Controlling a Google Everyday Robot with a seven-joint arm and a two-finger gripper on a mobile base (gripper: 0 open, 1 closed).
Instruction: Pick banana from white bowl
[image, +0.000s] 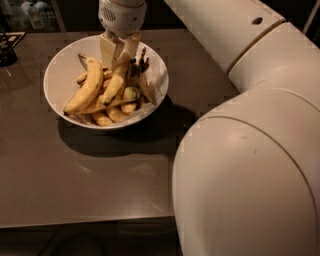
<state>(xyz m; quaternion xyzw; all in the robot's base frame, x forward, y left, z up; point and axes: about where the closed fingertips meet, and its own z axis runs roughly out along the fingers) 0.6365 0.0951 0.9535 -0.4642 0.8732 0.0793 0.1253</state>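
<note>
The white bowl (60, 75) stands on the dark table and holds several bananas. My gripper (120, 49) hangs over the bowl's far side. Its two fingers (107, 50) close on either side of the upper end of the banana (115, 82), a long, gently curved yellow one that leans across the middle of the bowl. The banana's top end is hidden between the fingers. A second big, more curved banana (85, 92) lies to its left. Small thin bananas (117, 114) lie underneath at the bowl's front.
My large white arm (250, 150) fills the right side of the view and hides the table there. Dark stems (142, 57) stick up by the gripper. A dark object (6, 52) sits at the table's far left. The table's front edge (85, 221) runs along the bottom.
</note>
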